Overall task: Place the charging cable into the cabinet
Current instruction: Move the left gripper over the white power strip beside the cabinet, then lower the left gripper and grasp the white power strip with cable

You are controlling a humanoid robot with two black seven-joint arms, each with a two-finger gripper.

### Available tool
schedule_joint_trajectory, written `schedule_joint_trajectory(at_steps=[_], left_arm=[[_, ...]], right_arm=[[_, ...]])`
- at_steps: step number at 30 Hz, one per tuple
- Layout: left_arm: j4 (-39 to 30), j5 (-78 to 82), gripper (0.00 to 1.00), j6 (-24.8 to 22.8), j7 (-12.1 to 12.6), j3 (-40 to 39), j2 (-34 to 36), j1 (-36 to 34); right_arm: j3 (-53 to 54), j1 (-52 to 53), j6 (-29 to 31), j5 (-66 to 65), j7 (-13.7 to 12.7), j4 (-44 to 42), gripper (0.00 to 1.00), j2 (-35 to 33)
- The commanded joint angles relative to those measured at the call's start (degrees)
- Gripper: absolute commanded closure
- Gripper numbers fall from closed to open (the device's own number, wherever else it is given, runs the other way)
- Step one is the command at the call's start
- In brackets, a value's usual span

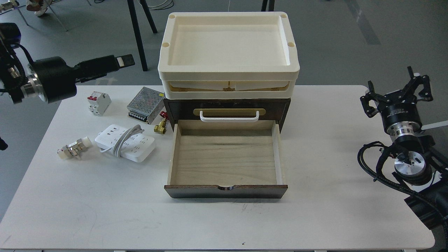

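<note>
The charging cable [126,142], a white power strip with its cord coiled around it, lies on the table left of the drawer. The cabinet [175,106] is a dark brown chest at the table's back middle. Its pale wood-lined drawer [225,157] is pulled out towards me and holds nothing. My left gripper [120,62] hangs above the table's back left edge, pointing right, well above and behind the cable. It is seen side-on, so its fingers overlap. My right gripper [395,89] is open and empty at the table's right edge, far from the cabinet.
Two stacked cream trays [168,56] sit on the cabinet. A silver perforated power-supply box [145,99], a white circuit breaker [99,103], a brass valve [161,126] and a small metal fitting [74,148] lie around the cable on the white table [315,217].
</note>
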Motion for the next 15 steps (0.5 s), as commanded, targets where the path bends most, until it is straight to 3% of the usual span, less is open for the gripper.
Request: schedule_joint_trajectory(at_steps=[1, 4, 8, 15], left_arm=[[0.3, 16.0, 0.05, 1.7, 0.3, 2.6, -3.2, 0.9], [1.2, 25.9, 0.05, 5.1, 1.2, 7.0, -5.5, 1.0], [6.5, 32.1, 0.06, 6.4, 5.3, 12.1, -9.7, 0.9], [16.7, 35.5, 0.11, 7.1, 5.6, 12.8, -16.1, 0.9]], right_arm=[[-0.1, 0.0, 0.0, 0.0, 0.0, 0.1, 0.0, 0.0], [-0.2, 0.0, 0.0, 0.0, 0.0, 0.1, 0.0, 0.0], [-0.2, 0.0, 0.0, 0.0, 0.0, 0.1, 0.0, 0.0], [-0.2, 0.0, 0.0, 0.0, 0.0, 0.1, 0.0, 0.0]])
